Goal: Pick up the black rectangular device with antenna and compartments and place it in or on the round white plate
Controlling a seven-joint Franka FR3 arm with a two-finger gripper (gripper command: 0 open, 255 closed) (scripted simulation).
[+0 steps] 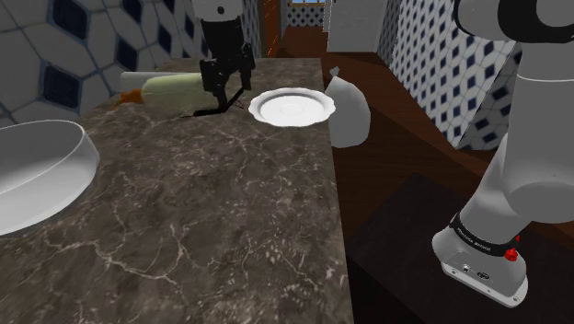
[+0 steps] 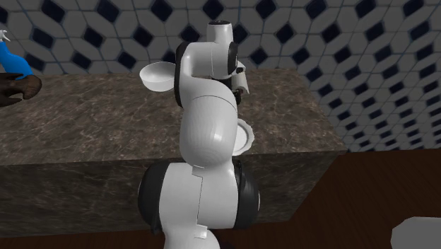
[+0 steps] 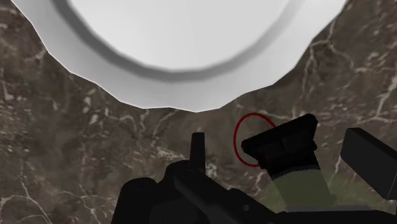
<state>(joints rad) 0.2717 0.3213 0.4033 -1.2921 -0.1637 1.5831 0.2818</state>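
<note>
Where the pincer hangs: low over the far part of the counter, just at the plate's 9 o'clock in the shoulder view.
Pincer state: open. In the wrist view one black finger stands wide by itself and touches nothing. The other merges with the black shape beside it, so I cannot tell whether anything is touched on that side.
Black device: one. It sits right under the pincer on the dark marbled counter, its short antenna standing up towards the plate. It is off the plate, with a strip of bare counter between the two.
Plate: one, round, white, with a wavy rim. It lies flat near the counter's edge, at the pincer's 3 o'clock in the shoulder view.
Bottle: one, pale yellow-green, lying on its side at the pincer's 9 o'clock. Seen from the wrist, the black piece between the fingers is part of the device.
Red ring: one thin hoop, flat on the counter, between the plate and that black piece of the device.
Bowl: one, large, pale, at the counter's 8 o'clock side in the shoulder view, well apart from the rest.
Grey rounded vessel: one, at the plate's 3 o'clock, at or just past the counter's edge.
Arm: one, white with dark joints.
</note>
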